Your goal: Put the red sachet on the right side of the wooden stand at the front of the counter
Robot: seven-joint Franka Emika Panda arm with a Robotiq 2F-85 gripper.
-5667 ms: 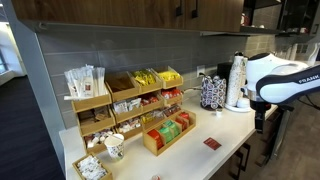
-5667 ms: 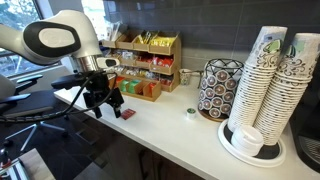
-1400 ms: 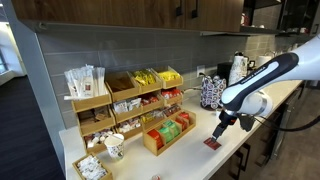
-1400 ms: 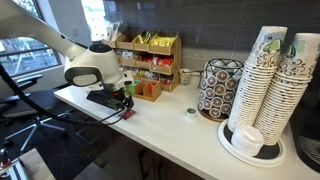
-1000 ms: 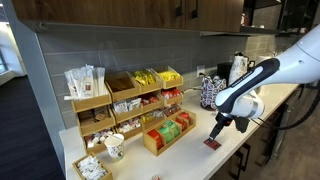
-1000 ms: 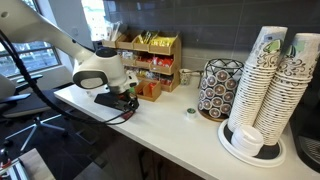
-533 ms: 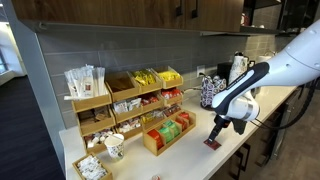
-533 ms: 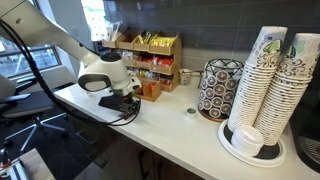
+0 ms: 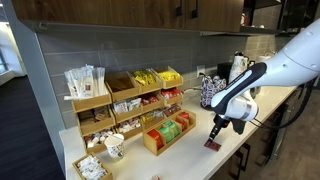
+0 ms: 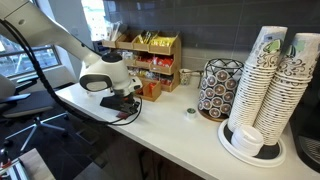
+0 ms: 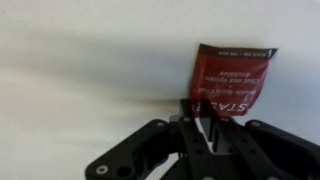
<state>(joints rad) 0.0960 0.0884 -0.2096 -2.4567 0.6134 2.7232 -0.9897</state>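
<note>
The red sachet [image 11: 228, 80], flat with pale print, stands nearly vertical in wrist view; the gripper [image 11: 200, 120] is closing at its lower edge.

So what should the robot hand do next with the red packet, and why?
Probably squeeze shut on the red sachet, so it can be lifted. The hand sits at the sachet's edge, and the sachet lies flat on the counter, apart from the wooden stand. Whether it's pinched yet, I can't tell.
</note>
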